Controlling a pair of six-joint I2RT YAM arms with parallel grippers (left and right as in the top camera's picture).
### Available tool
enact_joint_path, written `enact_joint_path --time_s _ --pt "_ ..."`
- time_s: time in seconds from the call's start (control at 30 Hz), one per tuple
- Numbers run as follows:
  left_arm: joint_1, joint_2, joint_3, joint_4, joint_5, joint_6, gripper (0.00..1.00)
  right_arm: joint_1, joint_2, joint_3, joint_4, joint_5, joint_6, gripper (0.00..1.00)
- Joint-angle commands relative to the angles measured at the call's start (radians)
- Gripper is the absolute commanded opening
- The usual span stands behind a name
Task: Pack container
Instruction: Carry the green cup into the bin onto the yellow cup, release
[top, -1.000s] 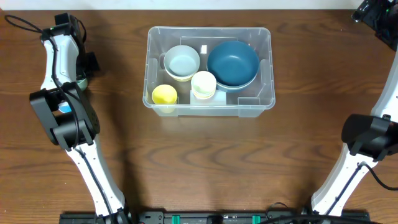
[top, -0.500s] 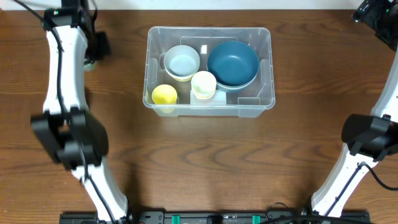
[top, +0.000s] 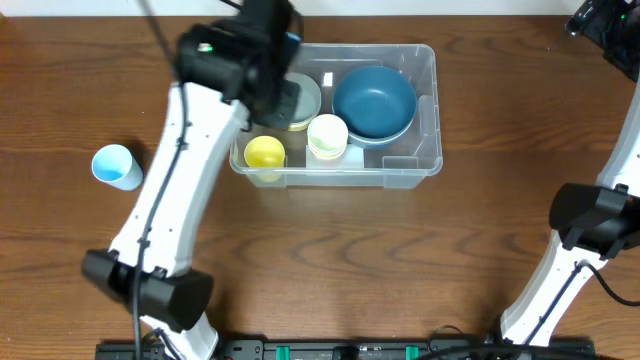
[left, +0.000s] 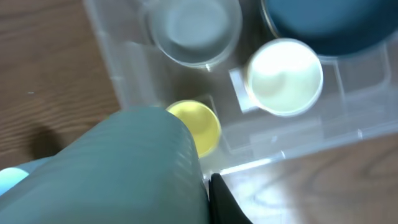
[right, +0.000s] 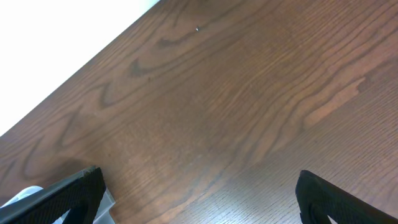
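Note:
The container (top: 436, 120), a large clear plastic bin, stands at the table's back centre. It holds a dark blue bowl (top: 374, 100), a pale bowl (top: 312, 92), a cream cup (top: 327, 135) and a yellow cup (top: 264, 152). My left gripper (top: 285, 100) hovers over the bin's left half, shut on a grey-green cup (left: 124, 168) that fills the lower left of the left wrist view. One black finger (left: 222, 200) shows beside it. Below it there lie the yellow cup (left: 198, 124) and the bin's front wall (left: 292, 149). My right gripper (right: 199, 205) is open over bare wood at the far right corner (top: 600, 25).
A light blue cup (top: 116, 166) stands upright on the table at the left, away from the bin. The left arm's links stretch from the front edge up across the table's left half. The right arm stands along the right edge.
The left arm has swung from the far left corner to above the container's left half, carrying the grey-green cup. The light blue cup now shows on the table. The right arm is unmoved.

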Motion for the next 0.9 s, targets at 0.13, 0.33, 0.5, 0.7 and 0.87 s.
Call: enact_joint_path --time_s 0.13,0.33,0.5,0.7,0.87 --pt "-0.007 0.108 -0.016 -0.044 -0.007 0.032 0.06 -0.002 -0.035 0.002 -0.002 -0.003 0.015 0.99" --pt "-0.007 0.195 -0.016 -0.085 0.018 0.031 0.06 -0.002 -0.035 0.002 -0.002 -0.003 0.015 0.99" --pt "-0.007 0.221 -0.029 -0.09 0.052 0.022 0.06 -0.002 -0.035 0.002 -0.002 -0.003 0.015 0.99" --pt "-0.007 0.226 -0.067 -0.08 0.053 -0.013 0.06 -0.002 -0.035 0.002 -0.002 -0.003 0.015 0.99" --pt "0.005 0.226 -0.136 -0.026 0.077 -0.035 0.06 -0.002 -0.035 0.002 -0.002 -0.003 0.015 0.99"
